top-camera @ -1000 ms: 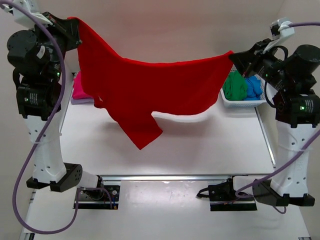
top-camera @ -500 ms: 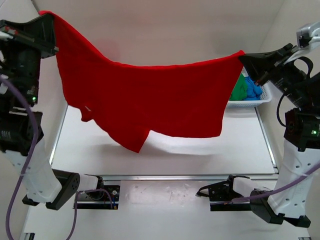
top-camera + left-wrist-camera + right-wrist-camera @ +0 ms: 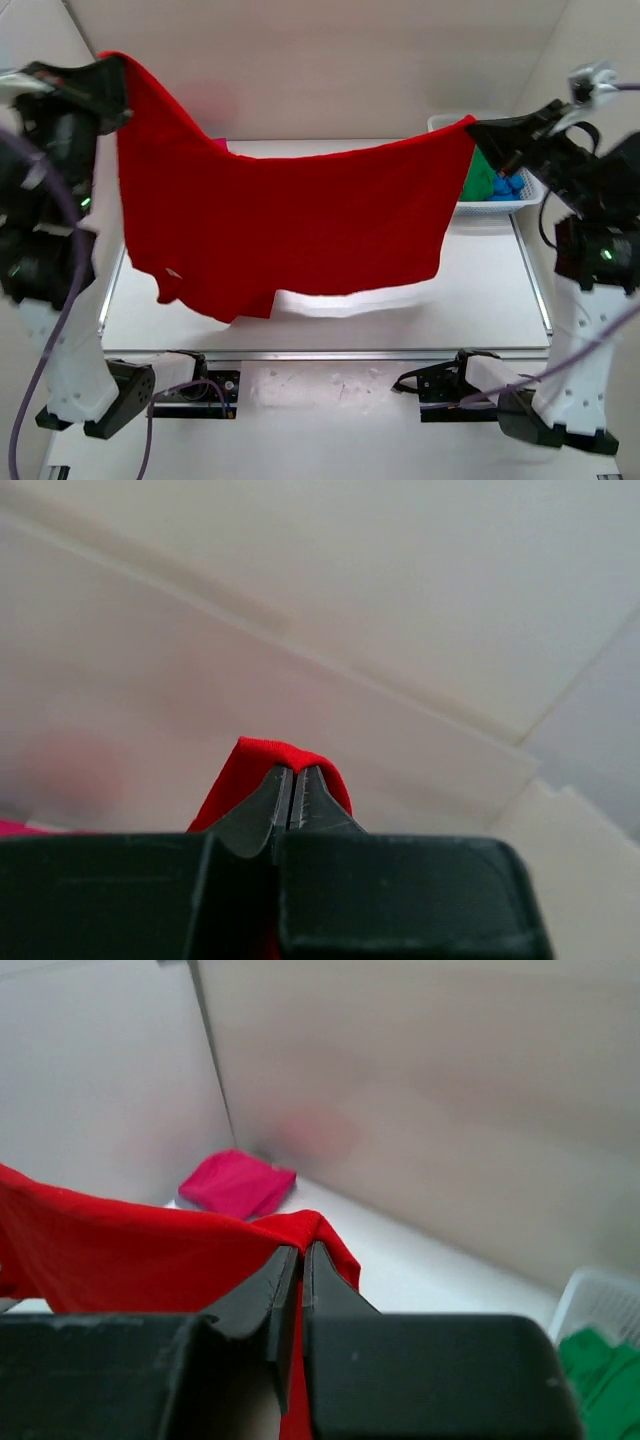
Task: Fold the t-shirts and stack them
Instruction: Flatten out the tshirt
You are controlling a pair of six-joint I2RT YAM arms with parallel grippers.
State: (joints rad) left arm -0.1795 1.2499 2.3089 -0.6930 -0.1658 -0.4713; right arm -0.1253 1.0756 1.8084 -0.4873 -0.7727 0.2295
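The red t-shirt hangs in the air as a wide sheet, stretched between the two arms to the left of the basket. The left hand is clamped on one top corner, far from the basket and high up. The right hand is clamped on the other top corner, just above the basket's left rim. In each wrist view a small fold of red cloth wraps over the tips of the pinched-together jaws, so both grips look secure.

Holding two corners apart is probably meant to let gravity pull the cloth flat, so that it can be laid on the counter without bunching. The top edge sags in the middle and the corner far from the basket sits higher, so the sheet is not level. A sleeve dangles at the lower edge on the side away from the basket. The bottom hem appears to hang clear of the counter.

The green t-shirt and the blue t-shirt lie crumpled inside the basket, waiting their turn. The magenta t-shirt lies folded, well across from the basket at the counter's far corner. It likely marks where the stack is meant to grow. By this reckoning, the task is in its second shirt, with laying down and folding yet to come.
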